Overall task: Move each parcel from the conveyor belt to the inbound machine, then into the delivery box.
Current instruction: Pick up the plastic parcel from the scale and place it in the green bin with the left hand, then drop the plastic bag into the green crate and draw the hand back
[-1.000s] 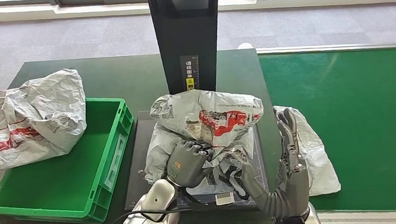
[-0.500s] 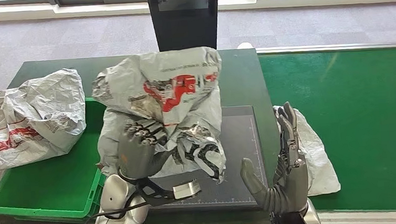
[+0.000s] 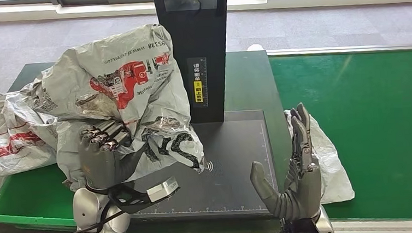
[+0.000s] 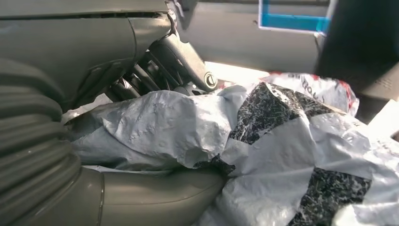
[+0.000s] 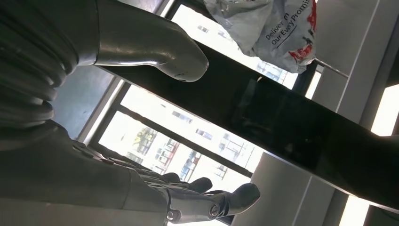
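Note:
My left hand (image 3: 101, 156) grips a crumpled grey parcel bag with red print (image 3: 120, 95) and holds it up in the air, above the green delivery box (image 3: 40, 202) and the left edge of the inbound machine's black plate (image 3: 234, 164). In the left wrist view the bag (image 4: 263, 141) is pressed between my thumb and fingers (image 4: 155, 70). My right hand (image 3: 296, 181) stands upright and open at the plate's right front corner, holding nothing. A second grey parcel (image 3: 327, 157) lies on the green conveyor belt (image 3: 374, 126) just right of that hand.
A third grey bag (image 3: 8, 136) lies over the box's left rim and the dark table (image 3: 135, 72). The machine's black post (image 3: 193, 46) rises behind the plate. Grey carpet and windows lie beyond.
My left hand has lifted the parcel off the black plate and carried it up and to the left, over the green box. The right hand has stayed open beside the plate.

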You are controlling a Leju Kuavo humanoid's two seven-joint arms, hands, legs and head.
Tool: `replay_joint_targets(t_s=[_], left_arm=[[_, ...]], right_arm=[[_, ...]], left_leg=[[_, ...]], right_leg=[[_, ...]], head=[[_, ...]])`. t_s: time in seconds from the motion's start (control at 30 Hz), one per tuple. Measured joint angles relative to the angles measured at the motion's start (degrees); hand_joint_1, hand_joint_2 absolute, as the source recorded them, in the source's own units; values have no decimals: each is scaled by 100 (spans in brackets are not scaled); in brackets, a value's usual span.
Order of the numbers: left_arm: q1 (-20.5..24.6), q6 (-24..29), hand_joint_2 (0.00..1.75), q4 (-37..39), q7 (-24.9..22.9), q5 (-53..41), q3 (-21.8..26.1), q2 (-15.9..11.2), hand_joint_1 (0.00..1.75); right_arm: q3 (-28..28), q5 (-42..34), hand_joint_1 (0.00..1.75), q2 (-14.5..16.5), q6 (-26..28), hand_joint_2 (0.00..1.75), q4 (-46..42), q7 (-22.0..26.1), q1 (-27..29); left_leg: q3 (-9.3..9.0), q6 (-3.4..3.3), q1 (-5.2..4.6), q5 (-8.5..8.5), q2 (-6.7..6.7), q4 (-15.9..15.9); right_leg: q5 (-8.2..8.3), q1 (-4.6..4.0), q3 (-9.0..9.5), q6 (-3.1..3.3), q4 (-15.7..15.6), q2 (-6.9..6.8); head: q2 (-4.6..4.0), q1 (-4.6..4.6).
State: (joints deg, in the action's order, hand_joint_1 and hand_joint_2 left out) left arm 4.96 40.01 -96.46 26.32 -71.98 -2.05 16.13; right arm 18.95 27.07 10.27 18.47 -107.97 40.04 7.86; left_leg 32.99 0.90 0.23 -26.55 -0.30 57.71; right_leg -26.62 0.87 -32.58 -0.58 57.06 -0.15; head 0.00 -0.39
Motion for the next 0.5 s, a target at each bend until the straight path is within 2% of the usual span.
replay_joint_targets(t_s=[0.1, 0.2, 0.27, 0.33, 0.4, 0.5], left_arm=[[-90, 2, 175, -301, 305, 643, 614, 0, 175], [10, 3, 175, -250, 985, 1474, 1778, 2, 175], [223, 3, 175, -73, 1125, 1611, 2570, 2, 175], [429, -25, 175, 203, 779, 1249, 3196, -40, 175], [634, -161, 175, 666, -42, 423, 3566, -183, 175], [993, -209, 175, 1843, -1386, -690, 3761, -593, 175]], right_arm=[[-1, -84, 0, 1, 0, 175, 0, 0, -20], [0, -250, 0, -1, -3, 175, 7, 0, -60], [-2, -333, 0, -2, -29, 175, 22, 0, -91], [-7, -360, 0, -2, -66, 175, 42, 0, -105], [-30, -346, 0, -2, -78, 175, 55, 0, -93], [-77, -341, 0, -23, -27, 175, 59, -1, 0]], left_leg=[[-5, 4, 1, -3, 10, -1], [-7, 11, 7, 0, 16, -1], [-6, 15, 11, 2, 15, -1], [-7, 17, 12, 3, 14, -1], [-9, 18, 11, 4, 10, -1], [-10, 22, 11, 7, 4, -1]], right_leg=[[-4, -1, -5, 6, 2, 11], [-9, -6, -12, 15, 5, 15], [-9, -9, -13, 18, 8, 14], [-9, -9, -14, 19, 10, 13], [-9, -9, -14, 20, 10, 10], [-6, -9, -11, 24, 11, 6]], head=[[0, -1], [0, -3], [0, -4], [0, -4], [0, -4], [0, -4]])
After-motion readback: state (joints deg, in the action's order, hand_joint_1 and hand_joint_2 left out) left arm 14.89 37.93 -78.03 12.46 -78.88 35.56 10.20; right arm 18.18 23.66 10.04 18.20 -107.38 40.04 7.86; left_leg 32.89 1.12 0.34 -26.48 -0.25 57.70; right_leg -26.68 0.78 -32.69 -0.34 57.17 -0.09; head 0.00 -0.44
